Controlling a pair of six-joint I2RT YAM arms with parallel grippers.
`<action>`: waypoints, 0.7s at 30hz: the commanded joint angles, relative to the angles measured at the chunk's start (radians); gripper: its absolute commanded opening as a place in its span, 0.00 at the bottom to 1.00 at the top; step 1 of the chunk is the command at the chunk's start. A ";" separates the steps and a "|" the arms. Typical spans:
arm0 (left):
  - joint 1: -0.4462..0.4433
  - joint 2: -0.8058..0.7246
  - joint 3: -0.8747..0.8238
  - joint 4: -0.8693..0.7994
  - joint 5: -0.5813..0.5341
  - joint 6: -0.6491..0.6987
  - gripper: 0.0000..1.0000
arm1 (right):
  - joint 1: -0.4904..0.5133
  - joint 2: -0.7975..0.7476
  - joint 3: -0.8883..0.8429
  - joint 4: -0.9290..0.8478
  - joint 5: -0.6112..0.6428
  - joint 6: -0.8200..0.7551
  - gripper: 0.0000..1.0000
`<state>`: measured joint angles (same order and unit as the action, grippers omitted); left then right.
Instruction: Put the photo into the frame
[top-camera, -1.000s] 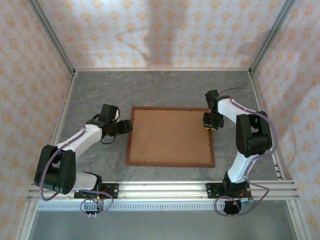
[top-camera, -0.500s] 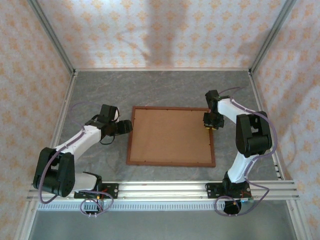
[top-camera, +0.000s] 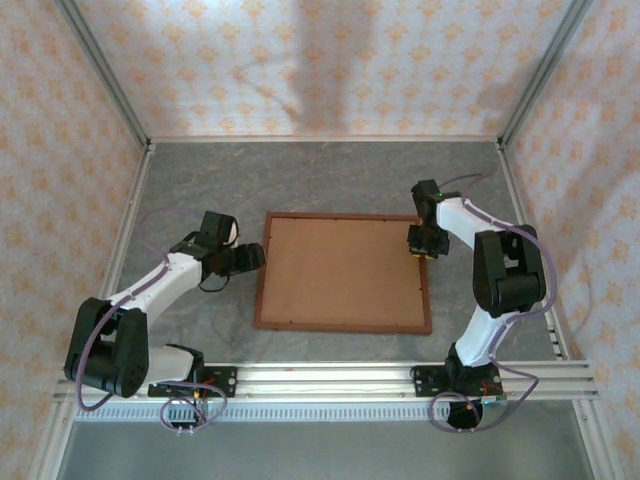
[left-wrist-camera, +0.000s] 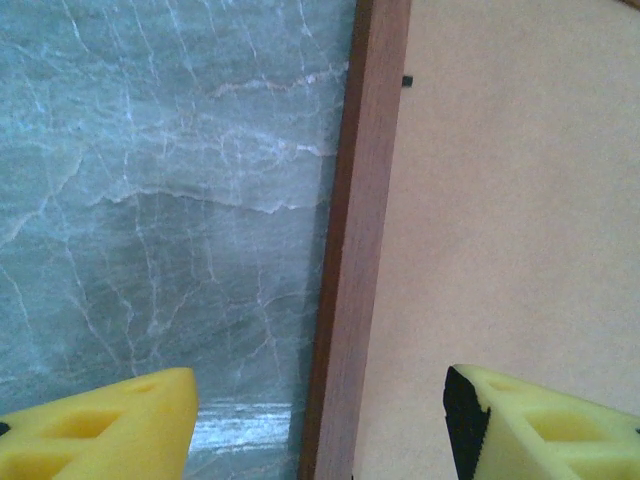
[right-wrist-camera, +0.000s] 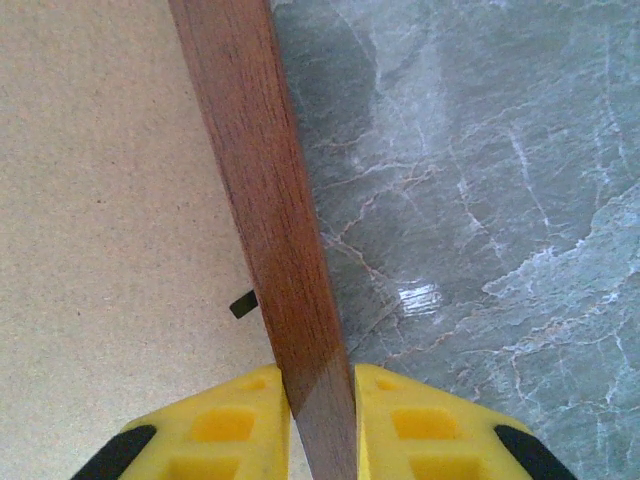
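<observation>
right gripper (right-wrist-camera: 320, 388) clamped tight on frame (right-wrist-camera: 255, 170) right rail, near far corner. left gripper (left-wrist-camera: 320, 400) wide open, straddling left rail, holding nothing. frame is thin reddish-brown wood, flat mid-table (top-camera: 300, 180), brown backing board (top-camera: 340, 270) facing up.

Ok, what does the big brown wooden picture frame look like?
The large rectangular reddish-brown wooden frame lies flat, back up, on the grey marbled table, a plain brown backing board and small black tabs inside. The right gripper pinches its right rail; the open left gripper straddles its left rail.
</observation>
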<state>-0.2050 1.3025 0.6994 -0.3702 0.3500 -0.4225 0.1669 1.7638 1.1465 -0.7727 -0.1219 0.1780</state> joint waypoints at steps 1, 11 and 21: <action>-0.035 0.019 0.036 -0.072 -0.049 -0.025 0.64 | -0.008 -0.058 0.003 -0.002 0.048 0.001 0.21; -0.065 0.040 0.073 -0.206 -0.071 -0.009 0.49 | -0.007 -0.075 0.001 0.006 0.030 0.003 0.21; -0.095 0.012 0.003 -0.226 -0.031 -0.038 0.43 | -0.007 -0.059 -0.007 0.015 0.025 0.008 0.21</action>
<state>-0.2852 1.3239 0.7174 -0.5694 0.3115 -0.4484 0.1665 1.7256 1.1465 -0.7647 -0.1226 0.1787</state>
